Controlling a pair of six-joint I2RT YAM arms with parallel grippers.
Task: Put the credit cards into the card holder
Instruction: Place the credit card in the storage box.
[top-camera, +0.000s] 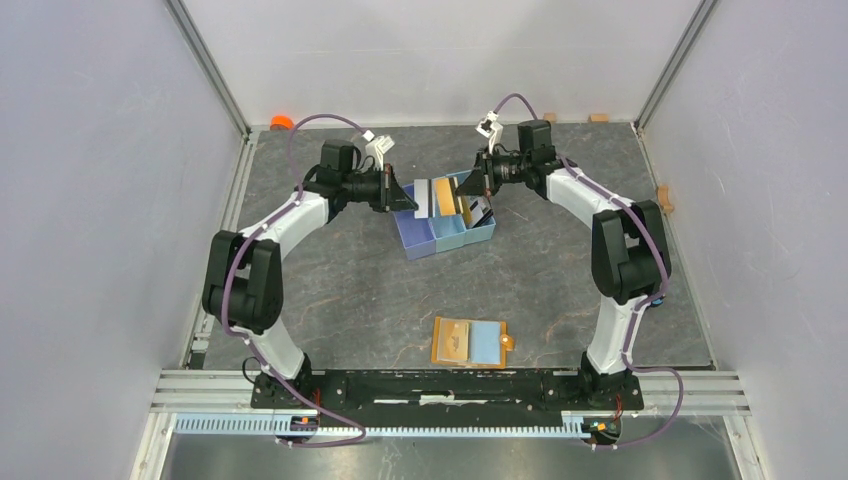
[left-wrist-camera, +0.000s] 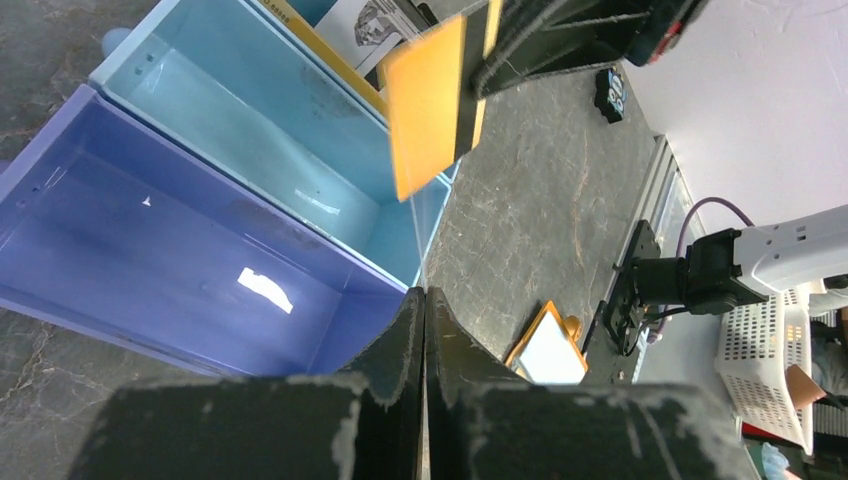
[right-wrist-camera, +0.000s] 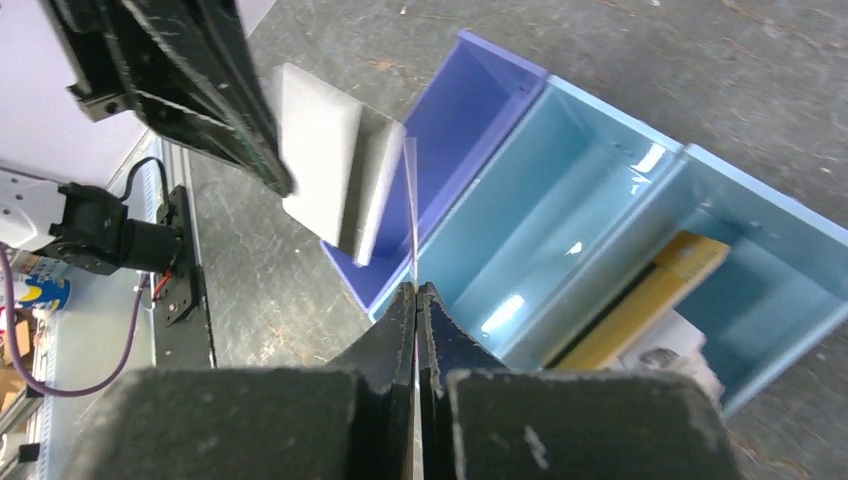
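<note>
Both grippers hang over the blue tray (top-camera: 420, 243) at the back of the table. My left gripper (top-camera: 411, 197) (left-wrist-camera: 424, 293) is shut on a grey credit card (right-wrist-camera: 330, 170) (top-camera: 424, 196), held on edge above the purple compartment. My right gripper (top-camera: 468, 190) (right-wrist-camera: 416, 290) is shut on a gold-yellow credit card (left-wrist-camera: 430, 100) (top-camera: 445, 196), which shows only as a thin edge in its own wrist view. More credit cards (right-wrist-camera: 645, 290) (top-camera: 478, 212) stand in the tray's right compartment. The card holder (top-camera: 470, 342) (left-wrist-camera: 550, 345) lies open near the front edge, orange with light-blue inside.
The tray's purple (left-wrist-camera: 150, 230) and middle light-blue (left-wrist-camera: 260, 120) compartments hold nothing. A small black-and-blue gadget (left-wrist-camera: 610, 93) lies at the table's right edge. An orange object (top-camera: 281, 122) sits at the back-left corner, small wooden blocks (top-camera: 598, 118) along the walls.
</note>
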